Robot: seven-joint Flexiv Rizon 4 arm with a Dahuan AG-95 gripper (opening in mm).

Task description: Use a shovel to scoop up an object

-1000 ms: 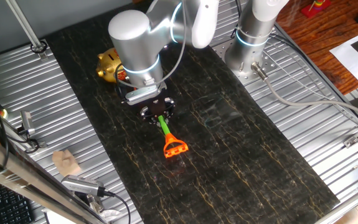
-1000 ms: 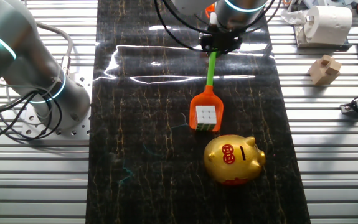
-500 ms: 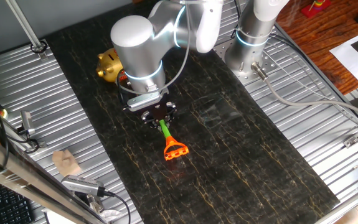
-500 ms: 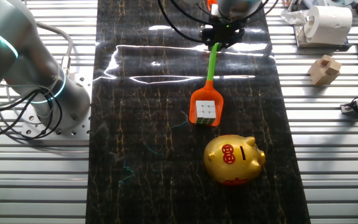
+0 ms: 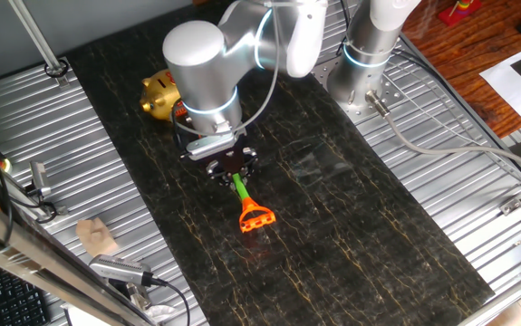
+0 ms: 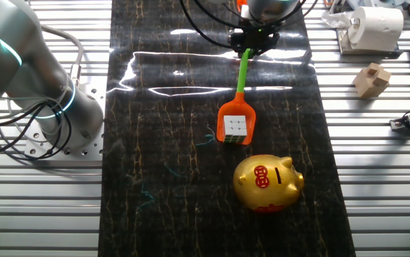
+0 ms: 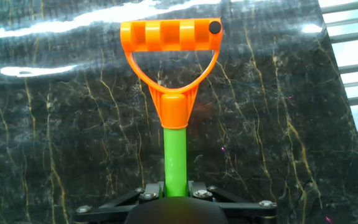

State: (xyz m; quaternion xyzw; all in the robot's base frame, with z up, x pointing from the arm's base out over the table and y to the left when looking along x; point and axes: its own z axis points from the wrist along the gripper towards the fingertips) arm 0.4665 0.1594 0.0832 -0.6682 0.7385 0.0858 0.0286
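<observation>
1. My gripper point(image 7: 175, 194) pinches the thin green shaft of the toy shovel point(image 6: 237, 100), fingers pressed against it on both sides; the hand view shows the shaft rising from between them to the orange D-shaped loop handle point(image 7: 171, 46) above the dark marbled table point(image 6: 155, 157).

2. The shovel's long axis runs straight through my grip: loop handle on 1 side, orange scoop blade point(image 6: 236, 126) on the other, shaft in line with the length of the dark mat.

3. The small white-and-green cube point(image 6: 236, 126) sits on the blade, inside its outline, in the other fixed view. I judge it scooped, though whether the blade is off the table I cannot tell from these pictures.

4. Just beyond the blade's tip, on the same line, lies the gold piggy bank point(image 6: 267, 183) with red marks, near the blade but apart from it.

5. Any coming move turns on this line: the cube lies away from my gripper along the shaft, with the piggy bank further out, so I judge that lifting calls for keeping the blade level and not pushing forward.

6. From one fixed view, the arm point(image 5: 206, 63) hides the blade and cube; only the shaft and loop handle show below my gripper.
</observation>
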